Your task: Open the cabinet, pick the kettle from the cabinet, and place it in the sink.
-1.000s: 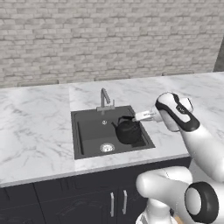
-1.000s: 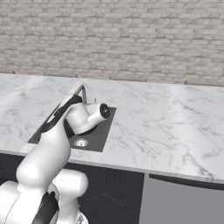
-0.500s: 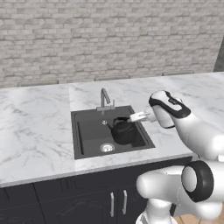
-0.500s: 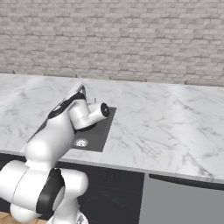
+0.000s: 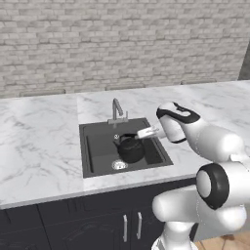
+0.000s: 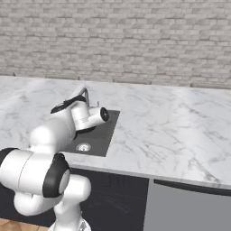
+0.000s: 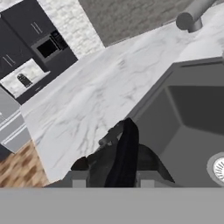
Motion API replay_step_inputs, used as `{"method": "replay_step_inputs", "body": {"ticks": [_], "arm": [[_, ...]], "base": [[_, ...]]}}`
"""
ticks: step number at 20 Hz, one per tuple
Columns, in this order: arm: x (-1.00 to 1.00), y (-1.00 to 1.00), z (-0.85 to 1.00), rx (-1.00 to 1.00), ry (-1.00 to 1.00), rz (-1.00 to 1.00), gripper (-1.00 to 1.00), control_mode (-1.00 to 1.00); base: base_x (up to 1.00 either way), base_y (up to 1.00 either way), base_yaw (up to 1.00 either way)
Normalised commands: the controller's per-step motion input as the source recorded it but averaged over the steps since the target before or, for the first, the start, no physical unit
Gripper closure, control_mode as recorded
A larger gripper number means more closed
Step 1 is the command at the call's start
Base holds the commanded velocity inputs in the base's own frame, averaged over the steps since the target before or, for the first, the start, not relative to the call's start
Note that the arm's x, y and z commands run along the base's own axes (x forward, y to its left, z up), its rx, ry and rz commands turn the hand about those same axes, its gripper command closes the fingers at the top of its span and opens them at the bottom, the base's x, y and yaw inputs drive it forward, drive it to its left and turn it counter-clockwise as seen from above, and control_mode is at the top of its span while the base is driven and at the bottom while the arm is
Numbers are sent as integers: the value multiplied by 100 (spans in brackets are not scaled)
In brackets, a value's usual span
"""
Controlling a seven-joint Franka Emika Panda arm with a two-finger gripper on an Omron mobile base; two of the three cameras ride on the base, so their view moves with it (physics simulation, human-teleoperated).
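Nearest the hand camera, the two finger tips (image 7: 79,178) rose at the bottom of the hand view with the thin arched handle of the kettle (image 7: 124,159) standing upright between them. The jaws (image 7: 113,179) were nearly closed, pinched on that handle, and the kettle's glossy black body bulged just past the tips. In the left base view the jaws (image 5: 146,132) reached in from the right, level with the top of the kettle (image 5: 130,148), which sat low inside the sink (image 5: 95,146), toward its right half, spout pointing left. Whether its base touched the basin floor could not be told. The round silver drain (image 5: 119,165) lay just in front of the kettle, near the front wall of the basin. In the right base view the arm covered most of the sink (image 6: 107,131), with the drain (image 6: 83,146) visible below the wrist.

Behind the basin stood the small faucet (image 5: 117,110), on the white marble tabletop (image 5: 39,141). Farther back ran a grey brick wall (image 5: 122,44).

No brand, label or writing could be read on anything.
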Motion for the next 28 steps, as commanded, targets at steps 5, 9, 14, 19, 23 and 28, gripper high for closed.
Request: {"method": "replay_step_inputs", "body": {"ticks": [5, 9, 14, 19, 23, 28], "arm": [[26, 22, -17, 0, 0, 5, 100, -100], [25, 22, -20, 0, 0, 9, 100, -100], [28, 11, -17, -1, -2, 11, 100, -100], [27, 7, -16, -2, -7, 9, 100, -100], [15, 0, -20, -3, -11, 2, 100, -100], [11, 0, -22, -5, -11, 0, 100, -100]], "base": [[0, 0, 0], [0, 0, 0], [0, 0, 0], [0, 0, 0], [0, 0, 0], [0, 0, 0]]}}
